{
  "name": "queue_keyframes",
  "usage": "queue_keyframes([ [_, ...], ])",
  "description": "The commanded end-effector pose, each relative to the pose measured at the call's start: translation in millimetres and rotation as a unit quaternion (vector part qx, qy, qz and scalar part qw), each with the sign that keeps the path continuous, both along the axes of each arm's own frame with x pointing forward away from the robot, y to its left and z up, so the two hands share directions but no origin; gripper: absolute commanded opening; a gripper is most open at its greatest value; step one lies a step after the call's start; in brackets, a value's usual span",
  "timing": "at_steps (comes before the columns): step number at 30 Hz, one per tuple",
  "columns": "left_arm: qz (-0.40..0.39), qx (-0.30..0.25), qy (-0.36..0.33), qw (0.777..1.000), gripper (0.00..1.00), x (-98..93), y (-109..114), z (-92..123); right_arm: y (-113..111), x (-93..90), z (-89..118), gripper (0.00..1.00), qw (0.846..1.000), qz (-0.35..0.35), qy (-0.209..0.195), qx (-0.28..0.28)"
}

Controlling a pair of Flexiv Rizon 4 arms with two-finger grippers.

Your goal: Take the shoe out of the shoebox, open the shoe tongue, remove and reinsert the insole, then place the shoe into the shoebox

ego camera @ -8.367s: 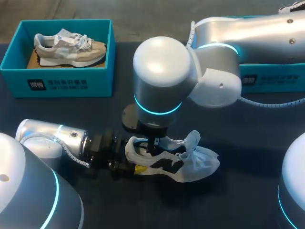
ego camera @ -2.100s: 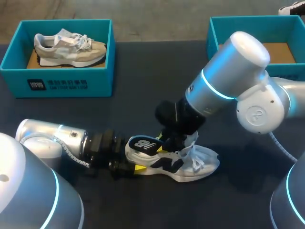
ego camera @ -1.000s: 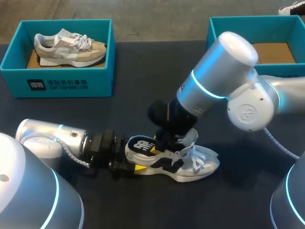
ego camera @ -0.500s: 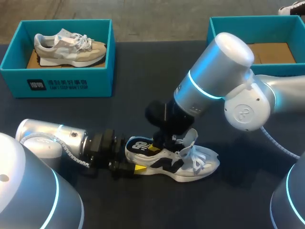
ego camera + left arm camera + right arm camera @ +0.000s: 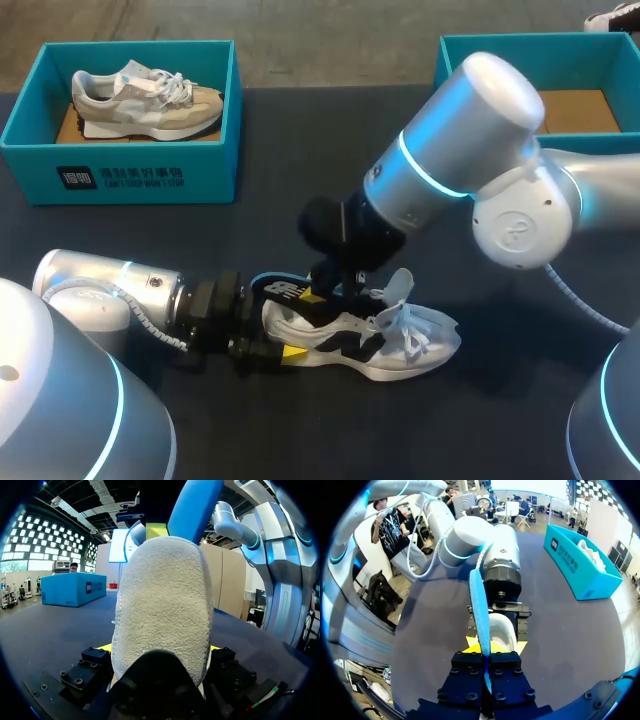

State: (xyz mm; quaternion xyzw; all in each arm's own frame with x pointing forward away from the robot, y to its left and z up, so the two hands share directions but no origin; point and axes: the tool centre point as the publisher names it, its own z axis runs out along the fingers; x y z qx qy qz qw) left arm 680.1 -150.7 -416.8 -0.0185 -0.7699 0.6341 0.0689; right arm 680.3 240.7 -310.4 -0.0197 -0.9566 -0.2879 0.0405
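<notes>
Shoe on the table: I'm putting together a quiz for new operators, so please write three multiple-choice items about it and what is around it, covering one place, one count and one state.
1. Where is the white shoe?
A) inside a box
B) on the table
C) lifted in the air

2. How many shoes lie in the left box?
A) none
B) one
C) two

3. What is the state of the right gripper?
A) open, touching nothing
B) shut on the insole
C) shut on a lace

Answers:
1 B, the shoe rests on the tabletop with its heel in the left gripper.
2 B, a single beige shoe lies in that box.
3 B, the right wrist view shows the insole pinched between both fingers.
</notes>
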Motion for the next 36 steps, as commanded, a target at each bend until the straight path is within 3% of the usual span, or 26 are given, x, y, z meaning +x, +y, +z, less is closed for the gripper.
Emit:
queue_keyframes([
  [1, 0.000, 0.001, 0.000, 1.000, 0.00, -0.6, -0.3, 0.7, -2.3, -1.7, 2.1, 0.00, 1.000, 0.000, -0.001, 0.000],
  [11, 0.000, 0.001, 0.000, 1.000, 0.00, -0.6, -0.3, 0.7, 2.8, -0.4, 5.8, 0.00, 1.000, 0.002, -0.003, 0.008],
  [20, 0.000, 0.001, 0.000, 1.000, 0.00, -0.6, -0.3, 0.7, 11.9, 4.8, 67.4, 0.00, 0.996, -0.034, -0.035, 0.077],
  [23, 0.000, 0.001, 0.000, 1.000, 0.00, -0.6, -0.3, 0.7, 7.6, 5.4, 84.7, 0.00, 0.992, -0.049, -0.028, 0.113],
  [25, 0.000, 0.001, 0.000, 1.000, 0.00, -0.6, -0.3, 0.7, 2.7, 7.3, 96.9, 0.00, 0.982, -0.062, 0.012, 0.180],
  [36, 0.000, 0.001, 0.000, 1.000, 0.00, -0.6, -0.3, 0.7, 2.7, 7.3, 96.9, 0.00, 0.982, -0.062, 0.012, 0.180],
])
